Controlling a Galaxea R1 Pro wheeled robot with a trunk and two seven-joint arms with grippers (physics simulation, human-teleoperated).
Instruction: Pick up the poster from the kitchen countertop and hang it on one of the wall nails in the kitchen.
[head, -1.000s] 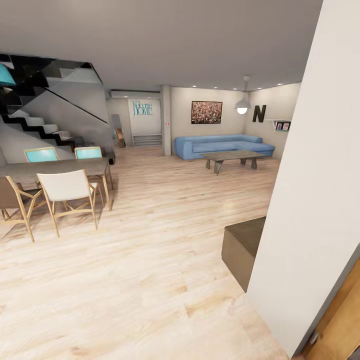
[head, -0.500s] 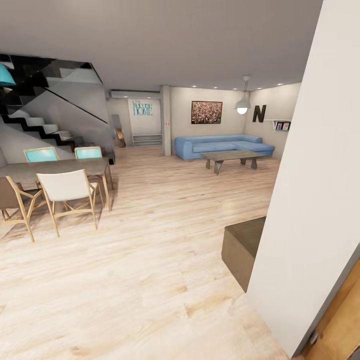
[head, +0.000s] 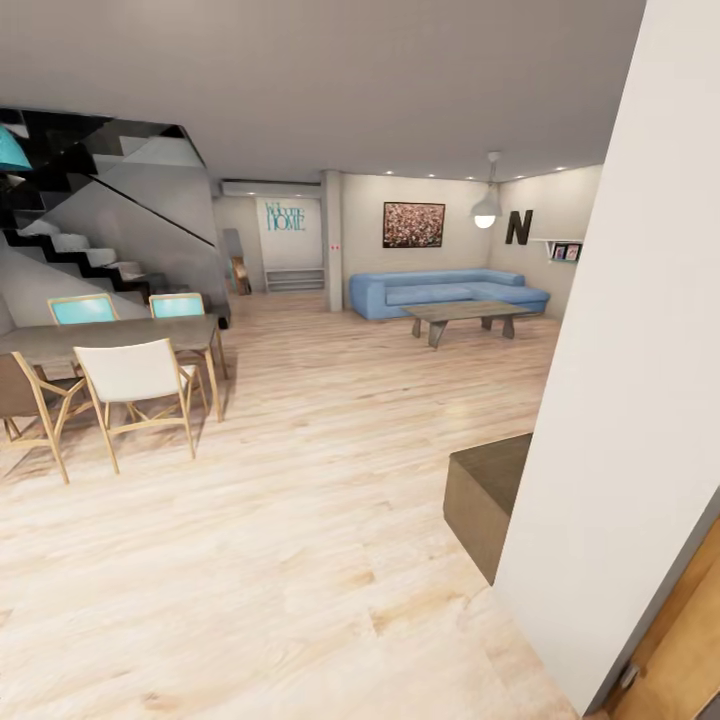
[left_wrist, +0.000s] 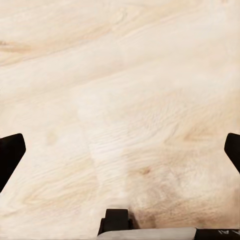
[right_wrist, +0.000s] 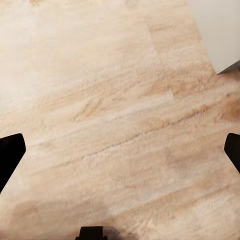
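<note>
Poster, kitchen countertop out of frame; robot in transit. Framed poster likely rigid, light, glass-fragile: grip frame edges. Left gripper spread wide, empty above wood floor. Right gripper likewise. Dining table left, blue sofa centre-right.

Pale wood plank floor carries dining table ringed by chairs, blue sofa, low coffee table, dark block beside white wall
</note>
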